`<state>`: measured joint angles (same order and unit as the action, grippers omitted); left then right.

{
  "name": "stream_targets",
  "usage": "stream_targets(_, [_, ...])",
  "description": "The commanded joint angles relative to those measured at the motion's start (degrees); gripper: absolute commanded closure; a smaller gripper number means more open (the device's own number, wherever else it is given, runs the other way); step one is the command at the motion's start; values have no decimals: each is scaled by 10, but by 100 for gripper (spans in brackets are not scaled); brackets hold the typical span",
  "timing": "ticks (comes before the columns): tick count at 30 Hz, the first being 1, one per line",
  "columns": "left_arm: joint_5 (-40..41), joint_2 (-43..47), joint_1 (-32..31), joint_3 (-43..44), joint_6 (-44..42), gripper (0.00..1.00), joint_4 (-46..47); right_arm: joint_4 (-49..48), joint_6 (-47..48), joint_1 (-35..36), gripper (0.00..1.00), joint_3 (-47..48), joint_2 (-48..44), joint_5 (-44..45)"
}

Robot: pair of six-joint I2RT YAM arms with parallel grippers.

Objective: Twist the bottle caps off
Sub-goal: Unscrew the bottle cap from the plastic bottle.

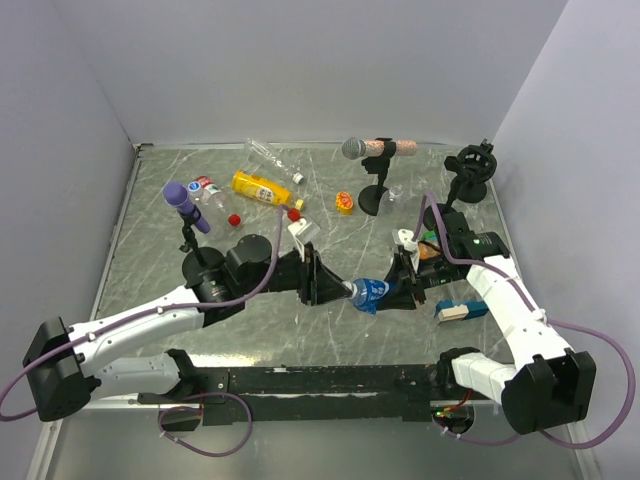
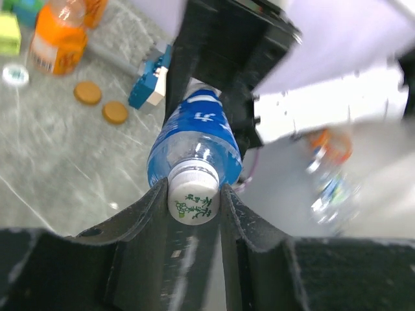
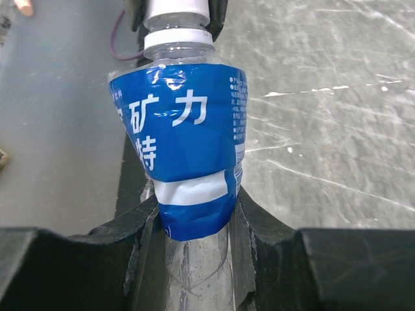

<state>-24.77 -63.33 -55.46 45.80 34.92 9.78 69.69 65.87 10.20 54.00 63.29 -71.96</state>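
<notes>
Now, step: the unscrewing grip is set; the blue-labelled bottle hangs between my two grippers, its cap not yet off.
Bottle place: body between my right fingers, neck reaching across to my left fingers.
Right gripper: clamped on the bottle's lower body.
Left gripper: closed on the white cap, a finger on each side.
Next move: I judge a left-wrist twist while my right holds firm; soft plastic may crush or slip.
Bottle look: clear, thin, crumpled blue wrap with white characters.
Cap look: white, ribbed, green print on top.
</notes>
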Motion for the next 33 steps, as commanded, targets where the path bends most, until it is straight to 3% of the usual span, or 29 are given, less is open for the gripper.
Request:
stream_targets(1, [122, 38, -1, -15, 231, 99, -21, -75, -44, -14, 85, -4, -18, 6])
stream_targets(7, [129, 12, 0, 10, 380, 99, -66, -83, -50, -15, 85, -6, -16, 11])
stream_targets(14, [147, -14, 2, 72, 336, 96, -136, -83, -53, -18, 85, -6, -16, 13])
stream_targets(15, [149, -8, 4, 71, 324, 80, -136, -84, -54, -18, 85, -6, -16, 12])
stream_targets(16, [148, -2, 7, 65, 315, 57, -131, -84, -55, -18, 85, -6, -17, 12])
stream_targets(18, [141, 14, 14, 46, 296, 31, -115, -83, -54, -19, 85, -6, -14, 13])
stream_targets(21, [136, 40, 26, 25, 253, 9, -114, -81, -52, -19, 85, -5, -11, 12])
stream_targets(23, [136, 67, 35, 15, 191, 1, -123, -79, -52, -19, 85, -4, -10, 11])
stream_targets(25, [99, 91, 43, -1, 92, 3, -108, -77, -50, -19, 85, -4, -9, 10])
stream_targets(29, [-53, 114, 46, -2, -238, 4, -155, -52, -17, -19, 84, -1, -5, -2])
stream_targets(33, [-50, 112, 46, 10, -437, 3, -189, -22, 23, -19, 84, 1, 0, -12])
